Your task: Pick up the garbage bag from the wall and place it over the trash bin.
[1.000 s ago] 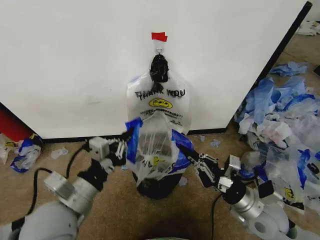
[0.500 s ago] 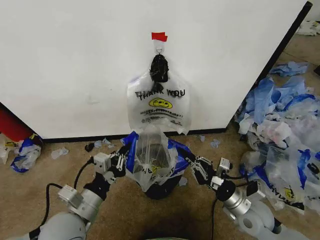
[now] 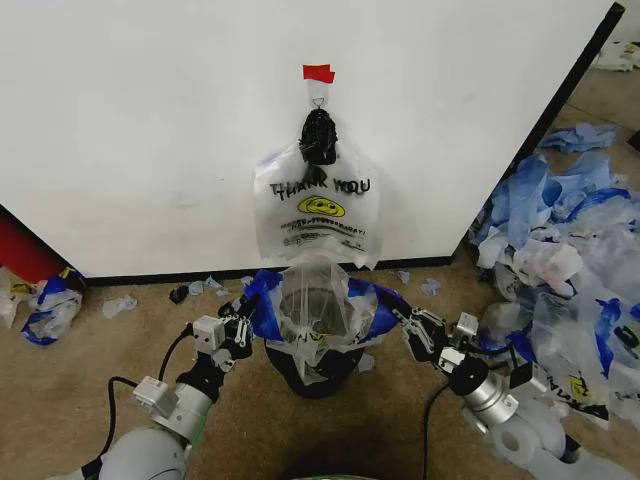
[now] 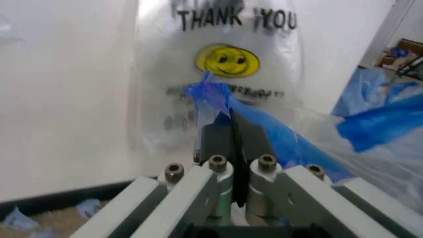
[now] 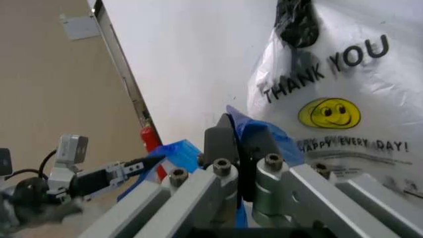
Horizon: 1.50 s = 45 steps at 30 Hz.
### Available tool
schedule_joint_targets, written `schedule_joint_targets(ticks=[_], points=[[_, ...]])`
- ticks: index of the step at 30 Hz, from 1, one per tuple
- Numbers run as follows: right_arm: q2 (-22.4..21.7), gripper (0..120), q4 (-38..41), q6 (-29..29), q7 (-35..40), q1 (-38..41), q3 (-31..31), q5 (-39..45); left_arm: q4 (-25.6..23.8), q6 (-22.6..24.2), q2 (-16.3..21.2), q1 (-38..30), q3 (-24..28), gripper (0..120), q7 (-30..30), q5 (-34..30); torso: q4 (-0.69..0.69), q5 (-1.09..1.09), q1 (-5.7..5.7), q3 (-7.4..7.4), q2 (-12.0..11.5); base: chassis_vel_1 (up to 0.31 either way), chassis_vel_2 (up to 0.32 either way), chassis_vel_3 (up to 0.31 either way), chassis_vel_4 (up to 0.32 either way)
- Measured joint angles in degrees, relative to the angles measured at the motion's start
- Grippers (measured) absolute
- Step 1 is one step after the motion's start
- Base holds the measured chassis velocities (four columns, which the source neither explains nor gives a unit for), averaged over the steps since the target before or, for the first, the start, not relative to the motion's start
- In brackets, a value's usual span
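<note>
The garbage bag (image 3: pixel 314 308), see-through with blue film at its rim, is stretched open between my two grippers right above the trash bin (image 3: pixel 322 376), a black mesh basket on the carpet by the wall (image 3: pixel 150 130). My left gripper (image 3: pixel 243 322) is shut on the bag's blue edge (image 4: pixel 218 96). My right gripper (image 3: pixel 407 322) is shut on the opposite blue edge (image 5: pixel 254 126). The bag's lower part hangs into the bin. A second THANK YOU bag (image 3: pixel 318 205) hangs from the hook (image 3: pixel 318 100) under the red tape (image 3: pixel 318 73).
A heap of blue and clear plastic bags (image 3: pixel 560 240) covers the floor to the right. A red object (image 3: pixel 25 250) and bag scraps (image 3: pixel 45 302) lie at the left by the wall's foot. The wall's black edge strip (image 3: pixel 575 70) runs up the right.
Both grippers have come down and moved apart. The bag's mouth is pulled wider and sits lower, down around the bin's top.
</note>
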Motion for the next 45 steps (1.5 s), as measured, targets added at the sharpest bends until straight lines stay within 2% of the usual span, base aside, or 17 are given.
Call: schedule_joint_targets(ticks=[5,9,13,19,28,31,33,36,45], points=[[0.5,0,-0.4,0.0,0.7,1.6,-0.5,-0.1,3.7,-0.1,-1.9,-4.8,1.8,0,0.0,-0.1,0.02,-0.01,0.00,0.00,0.0,0.000,0.000,0.000,0.000],[0.4,0,-0.4,0.0,0.8,1.5,-0.5,-0.1,5.4,-0.5,-3.2,-6.0,3.1,0,0.1,0.7,-0.01,-0.01,0.00,0.01,0.0,0.000,0.000,0.000,0.000],[0.8,0,-0.5,0.4,-0.1,0.0,-0.3,-0.8,6.9,-1.9,-4.8,-1.6,2.4,0,1.0,3.8,0.04,-0.03,0.00,0.00,0.0,0.000,0.000,0.000,0.000],[1.5,0,-0.8,1.5,-1.4,-3.2,-0.2,-2.6,7.3,-3.2,-5.8,4.4,0.5,0,1.4,7.1,0.01,-0.01,0.00,0.00,0.0,0.000,0.000,0.000,0.000],[-0.6,0,0.0,4.8,2.0,-9.2,1.2,-5.5,6.7,-4.3,-6.3,9.3,-2.7,0,0.9,9.6,0.00,-0.01,0.00,0.00,0.0,0.000,0.000,0.000,0.000],[-0.8,0,-0.1,6.4,3.9,-11.8,2.0,-6.8,6.7,-4.9,-8.0,13.4,-4.3,0,0.8,11.8,-0.01,-0.01,0.00,0.00,0.0,0.000,0.000,0.000,0.000],[-0.7,0,-0.1,7.1,4.7,-13.0,2.1,-7.6,6.9,-5.5,-9.6,16.1,-5.0,0,0.7,13.7,0.05,-0.01,0.00,-0.01,0.0,0.000,0.000,0.000,0.000],[0.0,0,-0.3,8.0,5.3,-14.7,2.1,-8.8,7.8,-6.0,-11.9,18.4,-5.2,0,0.6,16.0,0.01,-0.01,0.00,-0.01,0.0,0.000,0.000,0.000,0.000],[1.5,0,-1.2,9.3,6.8,-16.7,2.3,-10.2,8.9,-6.3,-14.6,20.4,-4.8,0,0.6,18.7,0.01,-0.02,0.00,-0.01,0.0,0.000,0.000,0.000,0.000]])
